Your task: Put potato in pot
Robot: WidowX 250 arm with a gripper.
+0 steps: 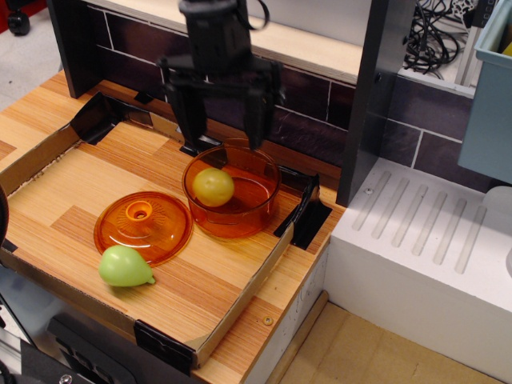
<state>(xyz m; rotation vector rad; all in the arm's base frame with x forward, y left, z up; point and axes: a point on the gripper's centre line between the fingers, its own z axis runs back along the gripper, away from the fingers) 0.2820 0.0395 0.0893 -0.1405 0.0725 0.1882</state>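
Jaws spread wide, nothing between them. Gripper hangs just above the back rim of the pot, fingers pointing down, one finger on the left, the other on the right, both clear of the plastic as far as I can tell.

Potato sits inside the pot, toward its left side, seen partly through the clear orange wall. Looks like it rests on the pot floor, against or near the wall; exact contact hard to tell through the tint. Task looks essentially done: potato in pot, hand empty.

Around that: orange lid lies flat just left of the pot, knob up. Green pear lies at the lid's front edge, touching or nearly so. All of it sits in a shallow cardboard tray on a wooden counter, dark tile wall behind.

Risks from here, my guess:
- Fingertips are low and close to the rim; a sideways pull-out could clip the pot and shove or tip it, light plastic.
- Potato is round; it may roll about inside, but the walls look tall enough to keep it.
- Dropping lower would hit the rim.
- A straight lift looks safest.
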